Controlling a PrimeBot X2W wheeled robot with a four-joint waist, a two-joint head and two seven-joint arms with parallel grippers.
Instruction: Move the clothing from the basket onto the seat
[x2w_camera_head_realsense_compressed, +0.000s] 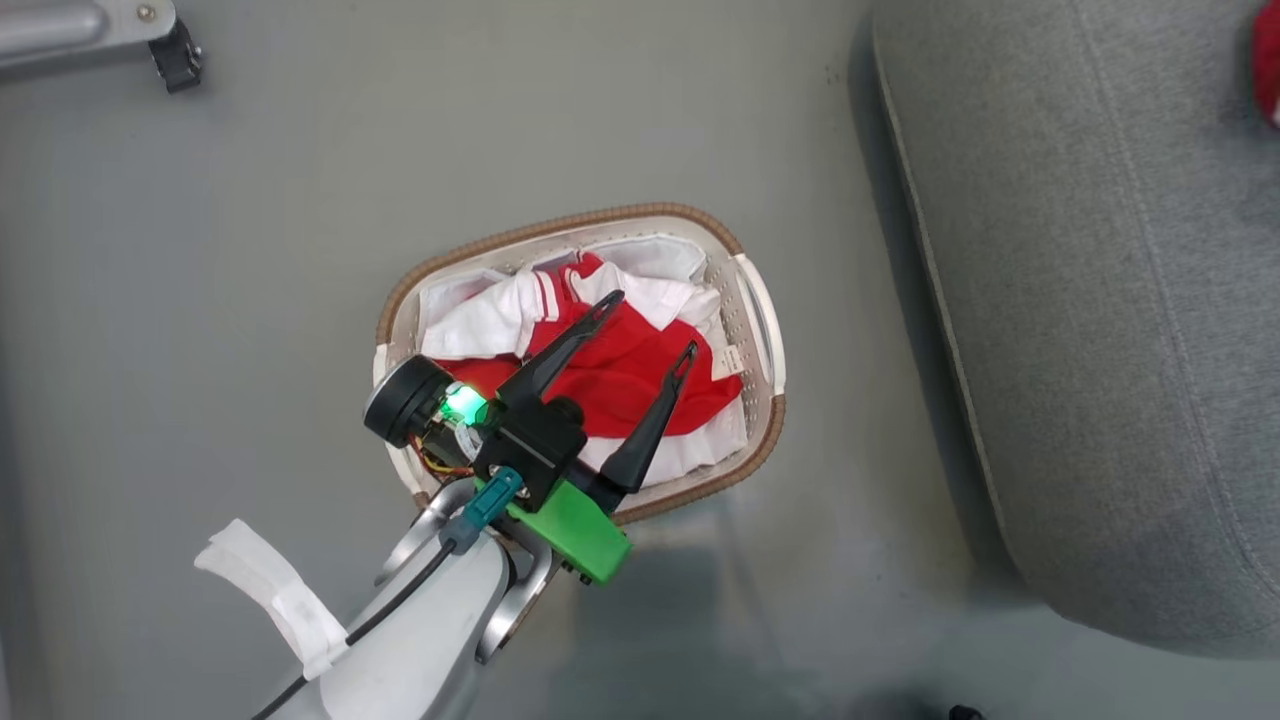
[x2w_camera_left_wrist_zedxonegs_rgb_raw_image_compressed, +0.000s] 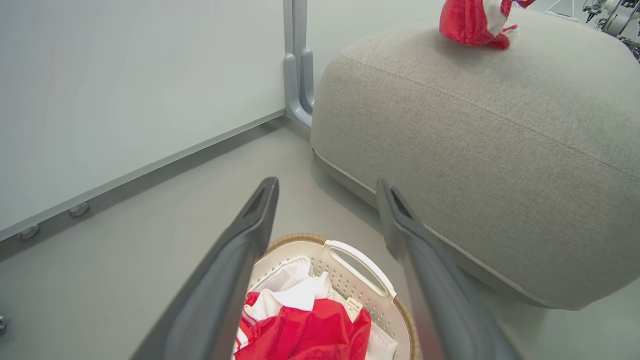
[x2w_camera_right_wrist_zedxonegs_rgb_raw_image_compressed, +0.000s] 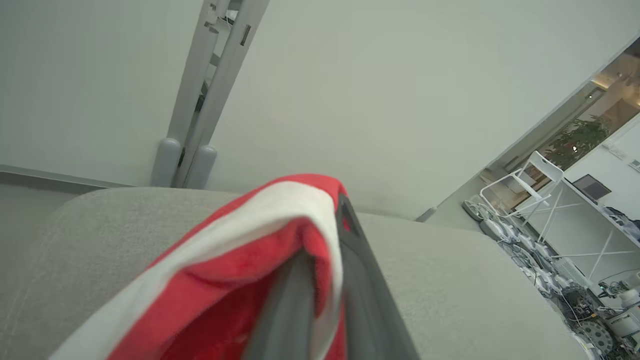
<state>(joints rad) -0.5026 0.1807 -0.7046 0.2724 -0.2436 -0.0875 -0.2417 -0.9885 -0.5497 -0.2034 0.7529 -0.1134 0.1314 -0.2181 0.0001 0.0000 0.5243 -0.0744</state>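
Red clothing (x2w_camera_head_realsense_compressed: 620, 375) fills the basket (x2w_camera_head_realsense_compressed: 560, 224) under the spread (empty) left hand (x2w_camera_head_realsense_compressed: 652, 322). The right hand (x2w_camera_right_wrist_zedxonegs_rgb_raw_image_compressed: 322, 235) pinches a garment (x2w_camera_right_wrist_zedxonegs_rgb_raw_image_compressed: 225, 260) over the seat (x2w_camera_right_wrist_zedxonegs_rgb_raw_image_compressed: 450, 280).

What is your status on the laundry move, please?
Left gripper open, over red sportswear in laundry basket. Right gripper shut on red garment at sofa cushion. No obstruction seen.

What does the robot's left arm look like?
The left end effector has two long, thin black fingers on a black body, with a bright green block, a glowing green light and a round black part. A teal plug with a black cable runs down the pale grey forearm, which wears a white strap.
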